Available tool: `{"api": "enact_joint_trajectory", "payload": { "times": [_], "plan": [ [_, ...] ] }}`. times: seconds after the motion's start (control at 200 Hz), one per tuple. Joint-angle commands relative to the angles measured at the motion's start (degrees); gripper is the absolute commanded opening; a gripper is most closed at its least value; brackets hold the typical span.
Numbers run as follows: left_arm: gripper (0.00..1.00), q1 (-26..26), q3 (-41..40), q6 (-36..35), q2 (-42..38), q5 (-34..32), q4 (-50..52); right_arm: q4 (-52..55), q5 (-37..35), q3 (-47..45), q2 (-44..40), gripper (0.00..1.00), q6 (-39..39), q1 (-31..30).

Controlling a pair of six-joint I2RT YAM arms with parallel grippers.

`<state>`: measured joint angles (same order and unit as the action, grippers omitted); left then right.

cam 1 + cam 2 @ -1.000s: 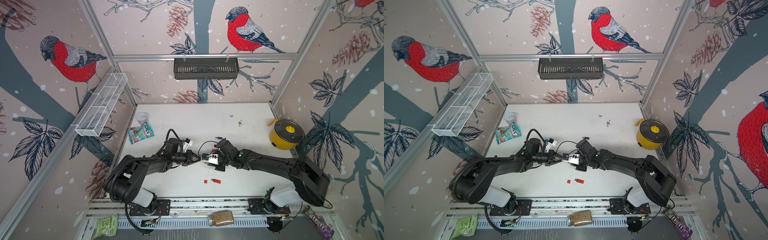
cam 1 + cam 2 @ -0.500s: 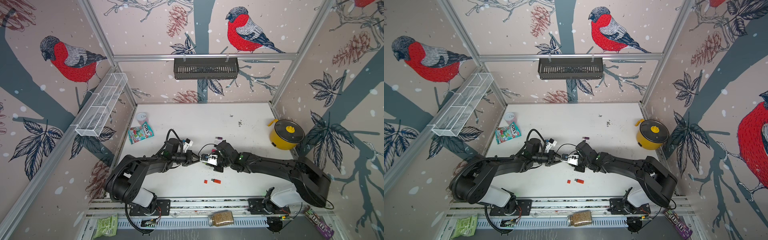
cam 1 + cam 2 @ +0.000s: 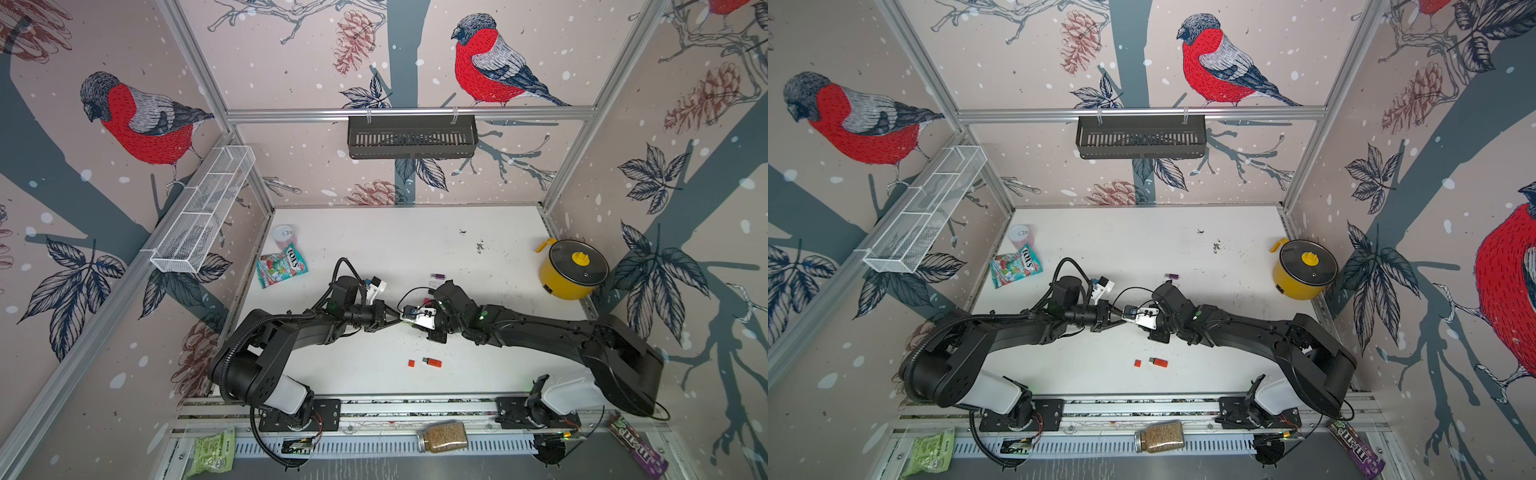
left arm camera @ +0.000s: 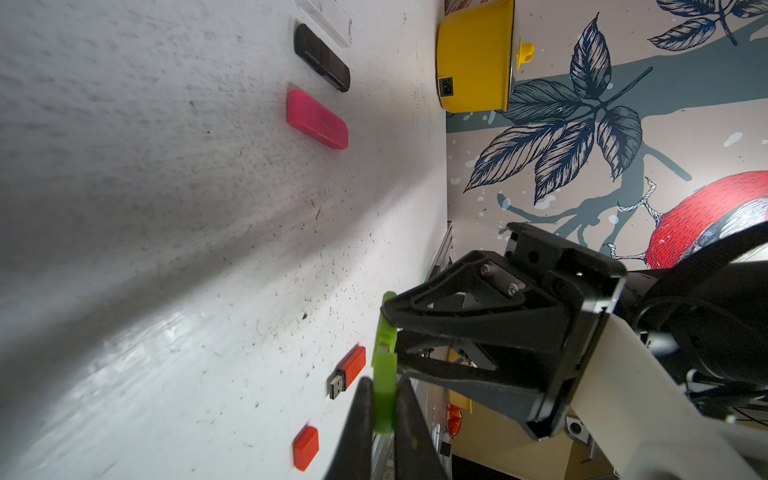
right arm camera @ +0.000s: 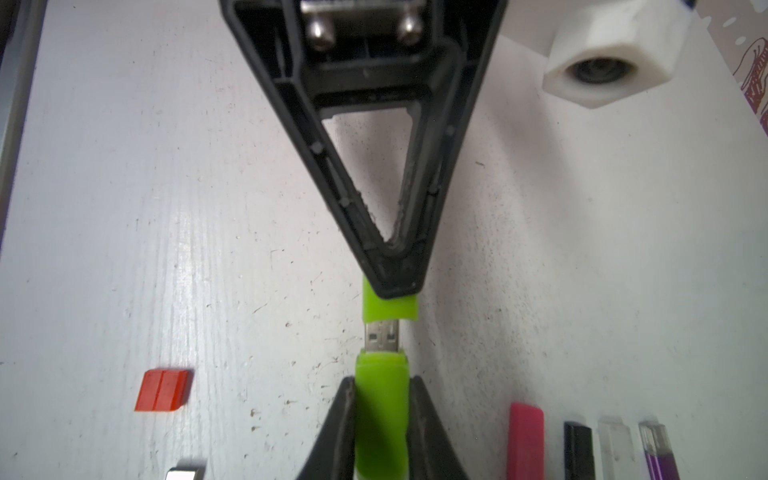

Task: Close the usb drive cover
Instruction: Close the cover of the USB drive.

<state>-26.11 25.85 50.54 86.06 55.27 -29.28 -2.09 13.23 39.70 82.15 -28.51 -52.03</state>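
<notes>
**Tip to tip, not yet closed**

The left gripper [image 5: 392, 286] pinches the green cap [image 5: 388, 309]; the right gripper [image 5: 380, 386] clamps the green usb drive [image 5: 380, 415], its metal plug [image 5: 382, 336] showing bare between them. Far right, the yellow pot [image 3: 571, 270] sits lidded, contents hidden. A jar [image 3: 442, 436] of brown grains lies by the near rail. Bare table [image 3: 395, 241] stretches toward the far wall.

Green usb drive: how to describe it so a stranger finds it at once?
In the middle of the white table, the left gripper and right gripper meet. The right one pinches the green usb drive, metal plug bare. No other drive is green or held: the pink drive and red drive lie loose.
</notes>
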Motion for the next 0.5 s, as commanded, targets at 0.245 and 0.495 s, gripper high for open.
{"api": "enact_joint_trajectory", "payload": {
  "times": [0.245, 0.495],
  "plan": [
    [0.08, -0.4, 0.4, -0.7, 0.2, 0.7, -0.9, -4.9, 1.1, 0.0, -0.5, 0.18, 1.5, 0.2],
    [0.08, -0.4, 0.4, -0.8, 0.3, 0.7, -0.9, -5.9, 2.3, -0.2, -1.0, 0.18, 2.0, 0.4]
  ]
}}
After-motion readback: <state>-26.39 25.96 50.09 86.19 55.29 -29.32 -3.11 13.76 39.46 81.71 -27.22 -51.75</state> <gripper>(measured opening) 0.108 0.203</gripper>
